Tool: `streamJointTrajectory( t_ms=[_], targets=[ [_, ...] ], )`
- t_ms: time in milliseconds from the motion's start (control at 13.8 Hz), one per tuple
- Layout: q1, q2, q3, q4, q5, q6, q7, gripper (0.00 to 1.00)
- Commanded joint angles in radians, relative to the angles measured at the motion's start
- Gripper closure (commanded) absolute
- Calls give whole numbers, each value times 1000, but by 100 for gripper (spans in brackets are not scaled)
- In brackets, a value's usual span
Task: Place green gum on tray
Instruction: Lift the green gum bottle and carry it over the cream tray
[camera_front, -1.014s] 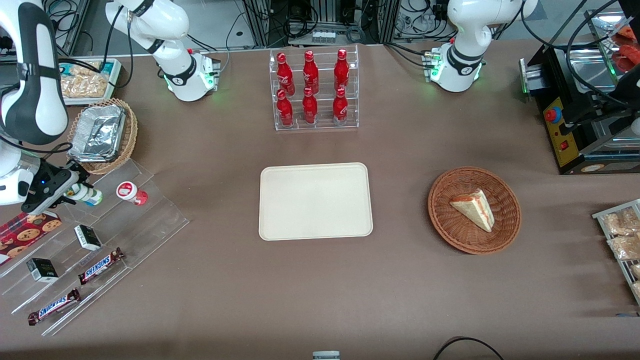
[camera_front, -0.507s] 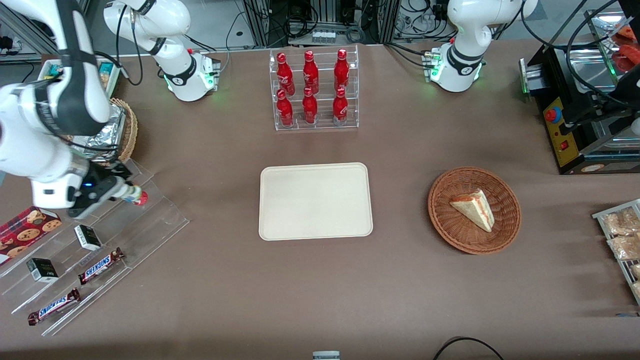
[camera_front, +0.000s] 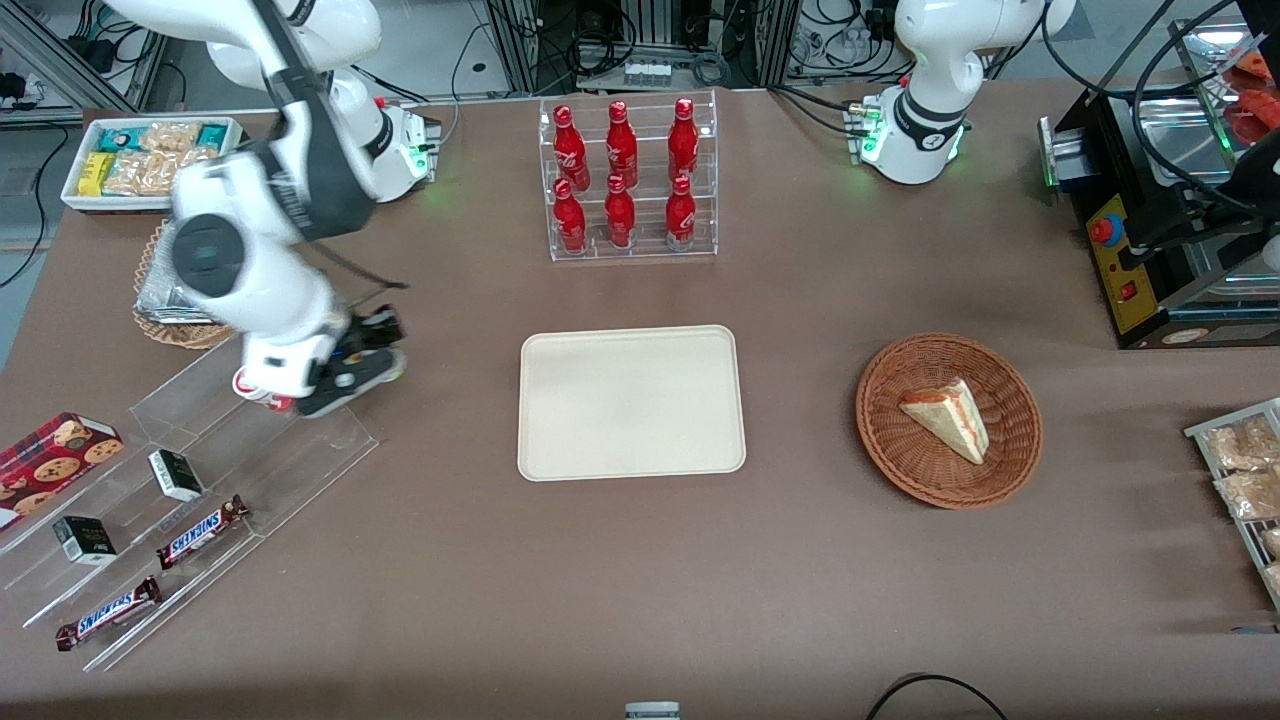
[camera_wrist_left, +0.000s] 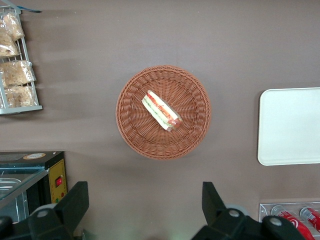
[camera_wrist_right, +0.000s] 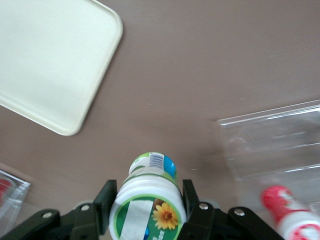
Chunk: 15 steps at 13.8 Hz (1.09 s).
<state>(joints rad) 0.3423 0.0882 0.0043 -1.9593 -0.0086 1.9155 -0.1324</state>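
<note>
The green gum is a small white bottle with a round green-and-white lid bearing a yellow flower, and a bluish-green label band lower down. It hangs above the brown table, clamped at its neck between the two fingers of the gripper, off the tray. The tray is a flat cream rectangle with rounded corners and a low rim, lying bare at mid-table, near the gum.

Right arm bent at elbow, wrist angled down over the table. Gripper hangs above the table surface toward working arm's end, fingers clamped on green gum.
</note>
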Motion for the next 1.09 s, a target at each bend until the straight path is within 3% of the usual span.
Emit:
streamJointTrajectory(
  t_ms=[0, 362, 1014],
  targets=[
    [85, 65, -9, 60, 4, -9, 190, 100],
    [240, 221, -10, 215, 79, 5, 489, 100],
    [379, 468, -10, 358, 78, 269, 806, 100]
  ],
)
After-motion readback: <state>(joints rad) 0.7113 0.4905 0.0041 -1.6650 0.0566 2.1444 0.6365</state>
